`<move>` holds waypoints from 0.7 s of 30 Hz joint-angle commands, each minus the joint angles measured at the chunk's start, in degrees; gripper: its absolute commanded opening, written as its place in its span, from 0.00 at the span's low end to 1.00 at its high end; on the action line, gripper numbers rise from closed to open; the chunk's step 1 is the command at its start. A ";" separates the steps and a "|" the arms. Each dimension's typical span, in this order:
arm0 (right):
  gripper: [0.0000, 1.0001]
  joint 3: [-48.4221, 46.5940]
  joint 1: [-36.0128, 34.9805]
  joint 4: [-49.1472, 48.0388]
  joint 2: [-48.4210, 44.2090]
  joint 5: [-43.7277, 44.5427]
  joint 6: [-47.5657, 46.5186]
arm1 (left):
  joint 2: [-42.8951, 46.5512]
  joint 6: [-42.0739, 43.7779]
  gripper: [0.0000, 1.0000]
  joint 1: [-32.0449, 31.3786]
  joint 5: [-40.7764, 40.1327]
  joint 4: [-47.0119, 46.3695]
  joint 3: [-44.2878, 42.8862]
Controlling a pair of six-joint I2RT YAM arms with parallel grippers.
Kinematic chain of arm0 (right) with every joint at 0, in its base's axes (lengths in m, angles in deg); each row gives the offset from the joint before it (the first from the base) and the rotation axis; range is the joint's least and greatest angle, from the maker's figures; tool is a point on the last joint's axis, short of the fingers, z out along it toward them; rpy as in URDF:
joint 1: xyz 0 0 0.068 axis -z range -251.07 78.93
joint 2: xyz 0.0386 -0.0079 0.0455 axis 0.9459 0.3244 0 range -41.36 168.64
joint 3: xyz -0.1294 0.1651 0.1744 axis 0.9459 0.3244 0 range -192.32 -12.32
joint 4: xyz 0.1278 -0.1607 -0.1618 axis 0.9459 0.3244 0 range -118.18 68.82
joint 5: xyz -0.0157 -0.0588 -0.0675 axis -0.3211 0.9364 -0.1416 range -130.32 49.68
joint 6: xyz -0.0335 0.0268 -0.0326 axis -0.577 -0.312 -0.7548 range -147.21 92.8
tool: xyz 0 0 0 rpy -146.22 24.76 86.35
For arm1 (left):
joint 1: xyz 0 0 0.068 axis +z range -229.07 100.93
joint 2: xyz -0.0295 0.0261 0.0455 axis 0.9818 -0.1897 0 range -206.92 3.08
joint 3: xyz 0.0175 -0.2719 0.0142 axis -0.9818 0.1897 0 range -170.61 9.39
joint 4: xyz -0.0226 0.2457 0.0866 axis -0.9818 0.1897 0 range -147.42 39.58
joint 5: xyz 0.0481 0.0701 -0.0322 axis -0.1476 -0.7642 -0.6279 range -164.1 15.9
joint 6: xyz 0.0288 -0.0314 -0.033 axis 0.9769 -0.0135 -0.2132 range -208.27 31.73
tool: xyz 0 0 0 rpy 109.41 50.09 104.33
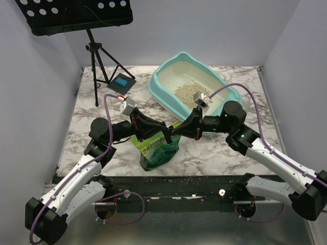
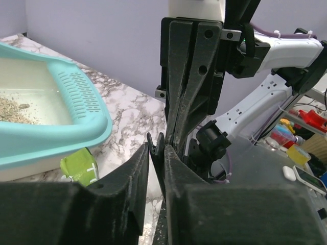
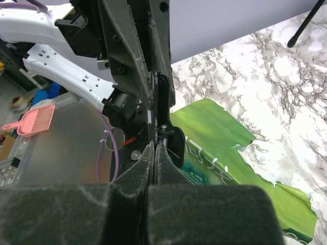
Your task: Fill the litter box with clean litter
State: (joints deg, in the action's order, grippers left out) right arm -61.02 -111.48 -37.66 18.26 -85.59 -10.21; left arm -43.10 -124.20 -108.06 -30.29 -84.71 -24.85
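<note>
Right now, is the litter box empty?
No, a loose pile of litter lies on the floor of the litter box.

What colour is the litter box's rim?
The litter box rim is turquoise, clearest in the top external view.

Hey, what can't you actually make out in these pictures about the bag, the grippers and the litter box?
1. Top view: the mouth of the green bag is hidden under the left gripper and right gripper; whether either pinches it is unclear.
2. Top view: the bag's print is too small to read.
3. Left wrist view: the litter box is cut off by the left edge, so most of the clean litter is out of frame.
</note>
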 commanded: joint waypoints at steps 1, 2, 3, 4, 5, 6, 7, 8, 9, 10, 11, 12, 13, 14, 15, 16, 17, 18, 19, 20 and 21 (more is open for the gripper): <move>0.00 -1.04 -0.73 -0.99 0.24 -2.88 -0.03 | 1.08 -0.20 0.20 0.43 -1.19 -3.38 0.66; 0.00 -1.04 -0.73 -0.64 0.24 -3.41 -0.20 | 1.08 -0.20 0.17 0.43 -1.19 -3.65 0.75; 0.00 -1.12 -0.82 -0.28 0.41 -3.76 -0.47 | 1.26 -0.29 0.13 0.52 -1.01 -3.91 0.75; 0.00 -1.30 -0.82 0.24 0.50 -3.85 -0.56 | 1.26 -0.29 0.10 0.52 -0.84 -4.00 0.75; 0.00 -1.48 -0.82 0.77 0.68 -3.85 -0.82 | 1.35 -0.29 0.04 0.52 -0.57 -4.17 0.75; 0.03 -1.56 -0.91 0.95 0.68 -4.20 -1.08 | 1.35 -0.46 0.00 0.52 -0.40 -4.44 0.84; 0.10 -1.65 -0.91 1.38 0.68 -4.03 -1.26 | 1.26 -0.55 0.00 0.52 -0.31 -4.61 0.93; 0.21 -2.00 -0.91 1.82 0.59 -3.51 -1.17 | 1.43 -0.64 0.00 0.52 -0.13 -4.70 0.93; 0.28 -2.35 -0.91 2.87 0.59 -2.81 -1.52 | 1.44 -0.64 0.00 0.43 0.04 -4.79 0.93; 0.36 -3.05 -0.91 4.62 0.50 -2.02 -2.31 | 1.44 -0.64 0.00 0.43 0.22 -4.70 0.84; 0.43 -3.84 -0.91 6.47 0.15 -0.44 -3.19 | 1.70 -0.64 0.00 0.43 0.31 -4.70 0.93; 0.52 -4.37 -0.82 8.57 -0.37 1.31 -4.33 | 1.79 -0.55 0.00 0.52 0.40 -4.53 1.02; 0.57 -4.73 -0.91 9.38 -1.16 2.72 -5.82 | 1.96 -0.29 0.00 0.52 0.74 -4.18 1.02; 0.59 -4.82 -0.91 12.35 -2.04 3.87 -6.96 | 2.14 -0.20 0.00 0.52 0.84 -3.92 0.93; 0.61 -4.82 -0.91 13.33 -2.92 4.66 -8.11 | 2.31 -0.03 0.00 0.43 1.01 -3.74 1.02; 0.63 -4.82 -0.82 14.30 -3.62 5.28 -8.99 | 2.40 0.06 0.00 0.43 1.10 -3.39 1.02; 0.63 -4.82 -0.82 15.09 -4.24 5.55 -9.69 | 2.49 0.06 0.00 0.43 1.27 -3.56 1.10; 0.64 -4.90 -0.82 15.71 -4.50 5.46 -10.31 | 2.49 -0.02 0.00 0.43 1.54 -3.65 1.10; 0.64 -4.99 -0.82 16.41 -4.59 5.11 -11.10 | 2.67 -0.20 0.00 0.43 1.97 -4.08 1.10; 0.64 -5.17 -0.82 17.03 -4.68 4.94 -11.63 | 2.58 -0.29 0.00 0.43 2.41 -4.44 1.10; 0.65 -5.52 -0.82 17.64 -4.42 4.76 -12.24 | 2.49 -0.64 0.00 0.43 3.03 -5.05 1.19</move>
State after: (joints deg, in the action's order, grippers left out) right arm -64.32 -112.00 -25.31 14.32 -82.47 -17.93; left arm -41.33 -124.94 -107.80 -29.81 -86.52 -24.21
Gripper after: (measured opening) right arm 0.642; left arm 0.122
